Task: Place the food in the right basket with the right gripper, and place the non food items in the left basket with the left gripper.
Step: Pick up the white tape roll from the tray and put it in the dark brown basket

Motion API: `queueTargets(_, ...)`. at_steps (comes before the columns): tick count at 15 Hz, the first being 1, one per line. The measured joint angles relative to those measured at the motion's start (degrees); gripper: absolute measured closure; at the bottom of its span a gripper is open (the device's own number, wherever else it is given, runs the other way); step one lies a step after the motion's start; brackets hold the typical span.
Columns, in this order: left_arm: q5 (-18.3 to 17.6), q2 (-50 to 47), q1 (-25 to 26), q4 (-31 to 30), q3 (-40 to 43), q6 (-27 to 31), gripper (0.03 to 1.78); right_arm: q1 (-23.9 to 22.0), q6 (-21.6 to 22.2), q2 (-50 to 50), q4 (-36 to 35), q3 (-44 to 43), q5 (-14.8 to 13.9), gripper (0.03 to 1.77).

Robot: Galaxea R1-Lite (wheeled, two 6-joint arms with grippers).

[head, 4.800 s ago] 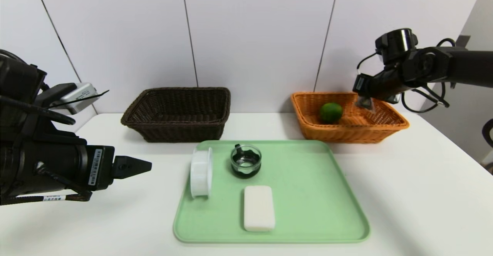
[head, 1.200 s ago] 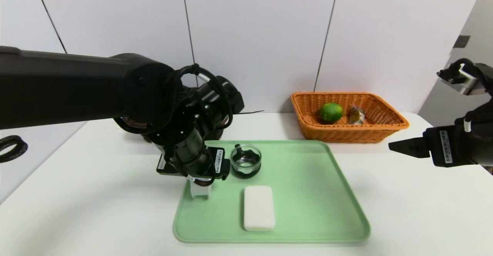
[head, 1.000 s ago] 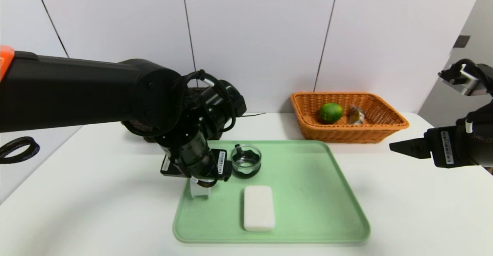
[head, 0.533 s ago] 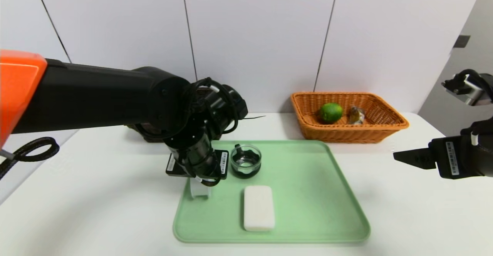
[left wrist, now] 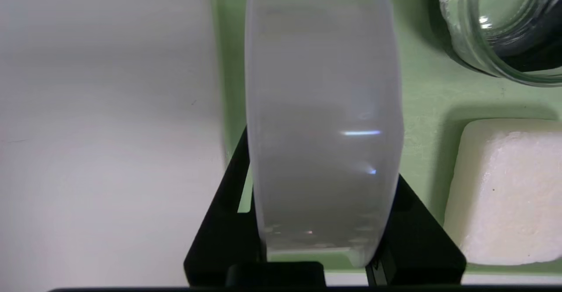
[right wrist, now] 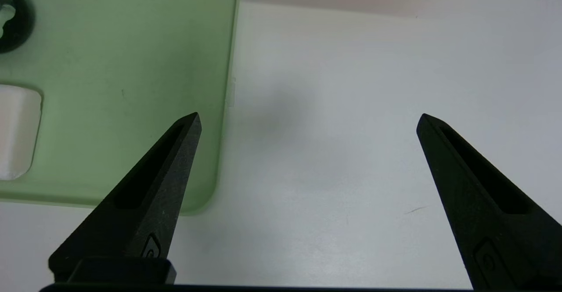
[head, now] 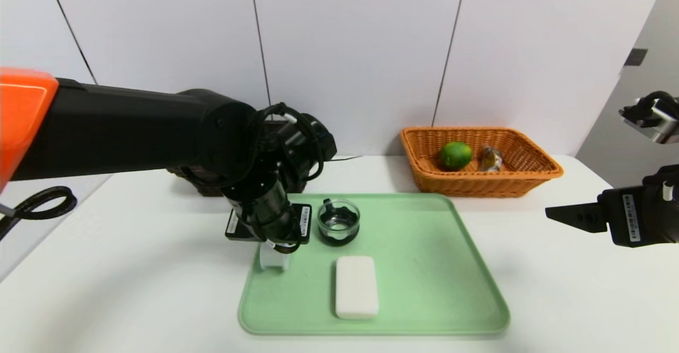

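My left gripper (head: pixel 273 253) reaches down over the green tray's (head: pixel 424 268) left edge and is shut on the upright white roll (head: pixel 273 261); in the left wrist view its black fingers flank the roll (left wrist: pixel 322 120). The glass cup (head: pixel 338 221) and the white bar (head: pixel 357 287) rest on the tray beside it. The lime (head: pixel 455 155) and the wrapped sweets (head: pixel 491 158) lie in the orange right basket (head: pixel 525 177). Only a corner of the dark left basket (head: pixel 183 174) shows behind my left arm. My right gripper (head: pixel 551 213) hangs open and empty over the table right of the tray.
The white table (head: pixel 557 289) ends at a wall close behind the baskets. A black cable loop (head: pixel 37 204) hangs at the far left. In the right wrist view, the tray's right rim (right wrist: pixel 224 107) lies under one finger.
My left gripper has shut on the white roll, which has shifted slightly. The right arm has moved away from the orange basket, its gripper now open.
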Motion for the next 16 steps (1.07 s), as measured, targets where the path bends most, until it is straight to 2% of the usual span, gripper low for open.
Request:
queueTargets(5, -2.90, -7.78, -0.90, 1.40, -4.01, 0.48, 1.22, 0.00, 0.22, 0.20, 0.00, 0.10, 0.13, 0.10)
queueTargets(9, -3.04, -13.37, -0.96, 4.85, -12.62, 0.59, 1.22, -0.02, 0.20, 1.27, -0.02, -0.12, 0.27, 0.10)
queueTargets(12, -3.00, -14.86, 3.39, 4.90, -16.40, 3.10, 1.22, 0.00, 0.09, 2.10, -0.17, -0.52, 0.27, 0.10)
queueTargets(16, -4.68, -12.85, 12.87, 2.17, -19.24, 9.37, 1.22, 0.20, 0.09, 2.88, -3.10, -0.26, 0.38, 0.10)
